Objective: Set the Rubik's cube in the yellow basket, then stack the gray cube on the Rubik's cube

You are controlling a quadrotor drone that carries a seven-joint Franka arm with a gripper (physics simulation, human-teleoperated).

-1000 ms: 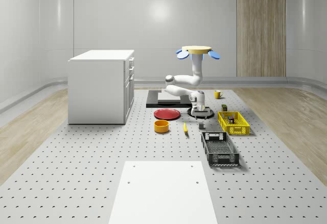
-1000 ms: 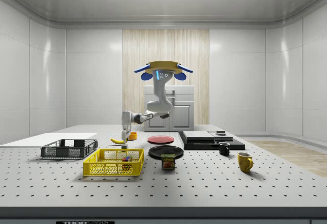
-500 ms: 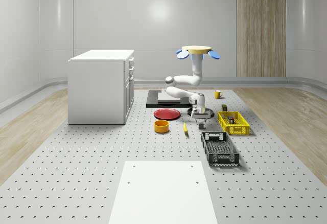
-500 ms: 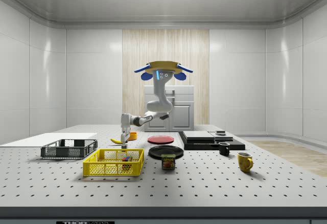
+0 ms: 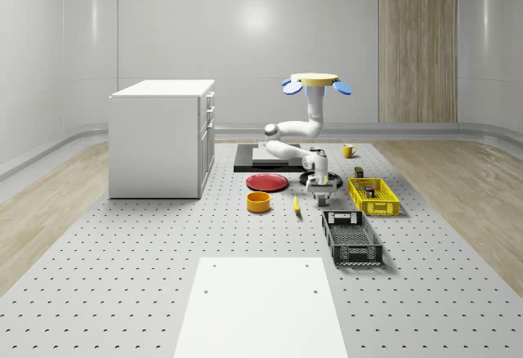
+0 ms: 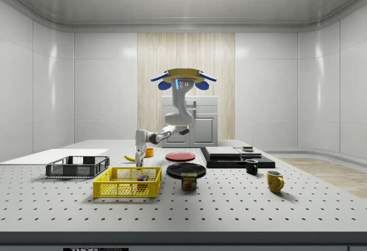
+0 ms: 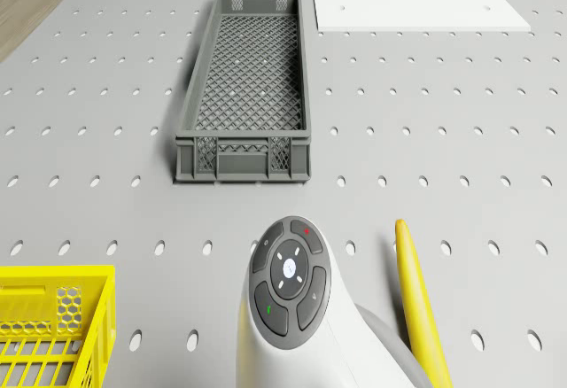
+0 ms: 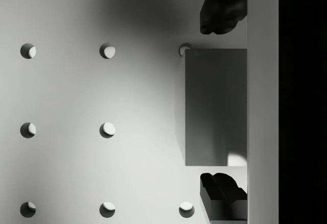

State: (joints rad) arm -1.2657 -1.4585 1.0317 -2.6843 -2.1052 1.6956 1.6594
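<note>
Fingertips (image 8: 223, 15) of mine stand spread on either end of the gray cube (image 8: 215, 107), a gap showing between each pad and its face; the block sits flat on the perforated table (image 8: 76, 91), its visible face a little longer along the line joining my fingers. My gripper (image 5: 322, 195) hangs low over the table between the banana (image 5: 296, 204) and the yellow basket (image 5: 373, 197), near the black crate (image 5: 350, 236). My drone (image 5: 317, 82) hovers above, over the black plate.
</note>
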